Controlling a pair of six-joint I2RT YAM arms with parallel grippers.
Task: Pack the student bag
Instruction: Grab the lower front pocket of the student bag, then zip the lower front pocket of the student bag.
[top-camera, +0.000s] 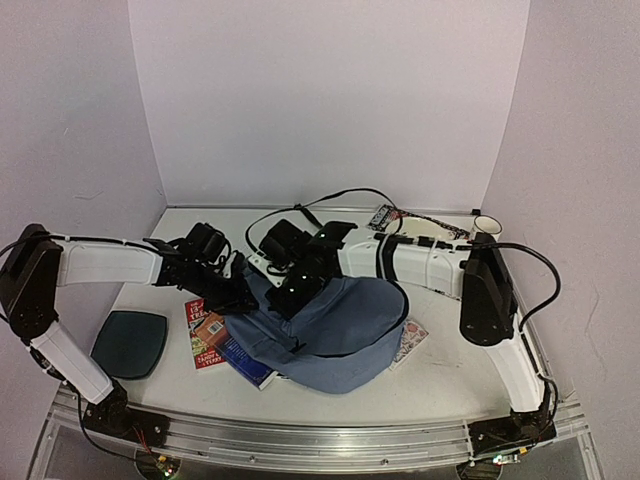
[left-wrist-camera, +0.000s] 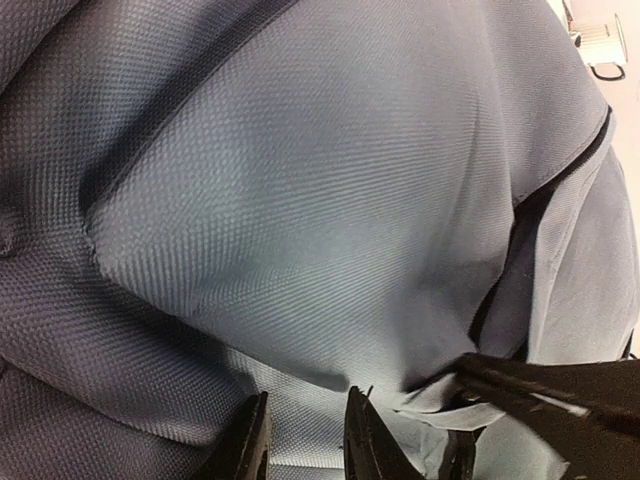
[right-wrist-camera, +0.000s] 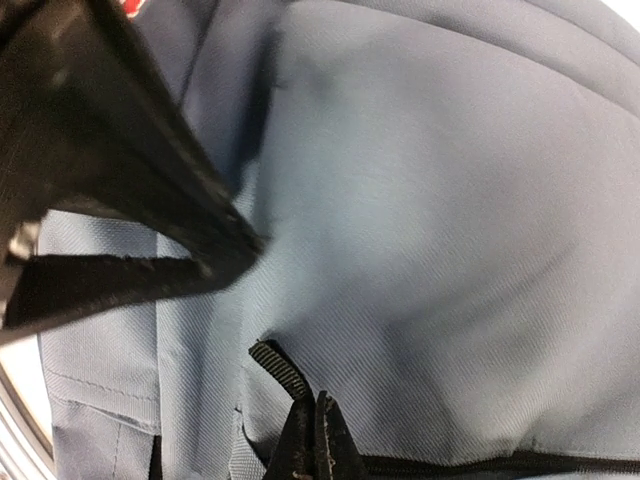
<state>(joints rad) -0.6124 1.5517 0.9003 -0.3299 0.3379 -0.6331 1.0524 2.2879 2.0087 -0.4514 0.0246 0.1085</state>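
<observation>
The student bag (top-camera: 345, 330), slate-blue fabric, lies slumped in the middle of the table on top of some books. My left gripper (top-camera: 237, 297) is at the bag's left edge. In the left wrist view its fingers (left-wrist-camera: 365, 440) stand a little apart, with bag fabric (left-wrist-camera: 300, 200) bunched between them. My right gripper (top-camera: 290, 298) is on the bag's upper left. Its jaws (right-wrist-camera: 318, 440) are shut on a ribbed black zipper pull (right-wrist-camera: 283, 370) at the end of a black zipper (right-wrist-camera: 500, 465). The bag's inside is hidden.
A red book (top-camera: 203, 330) and a blue book (top-camera: 245, 362) stick out from under the bag's left side. A dark teal pad (top-camera: 130, 343) lies at the front left. A printed card (top-camera: 410, 340) lies right of the bag. A white cup (top-camera: 487, 225) and flat packets (top-camera: 395, 218) sit at the back right.
</observation>
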